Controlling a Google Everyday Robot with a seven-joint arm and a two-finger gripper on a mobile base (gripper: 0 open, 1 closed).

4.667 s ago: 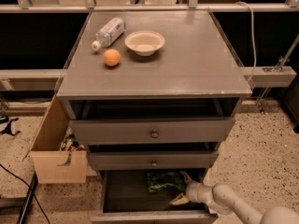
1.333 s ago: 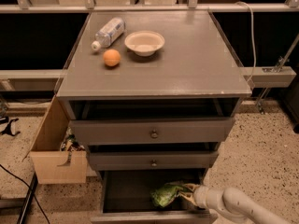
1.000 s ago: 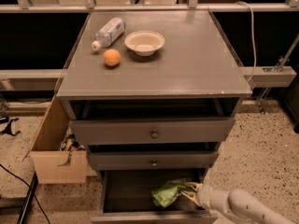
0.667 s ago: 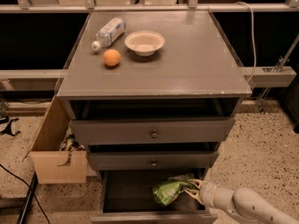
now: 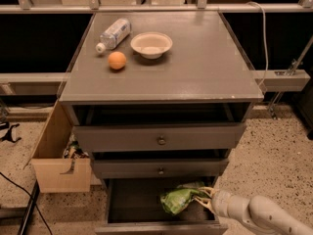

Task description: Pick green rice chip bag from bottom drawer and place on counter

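The green rice chip bag (image 5: pixel 179 199) is crinkled and shiny, held up inside the open bottom drawer (image 5: pixel 137 200), toward its right side. My gripper (image 5: pixel 204 198) reaches in from the lower right on a white arm and is shut on the bag's right edge. The counter (image 5: pixel 195 58) is the grey top of the cabinet, above the two upper drawers.
On the counter stand a white bowl (image 5: pixel 151 44), an orange (image 5: pixel 117 60) and a lying plastic bottle (image 5: pixel 113 33). Two upper drawers with round knobs (image 5: pixel 160 140) overhang the bottom drawer. A light wooden box (image 5: pixel 58 153) sits on the floor at the left.
The gripper closed on the bag and lifted it; the bag has risen and shifted slightly right within the drawer over the last second.
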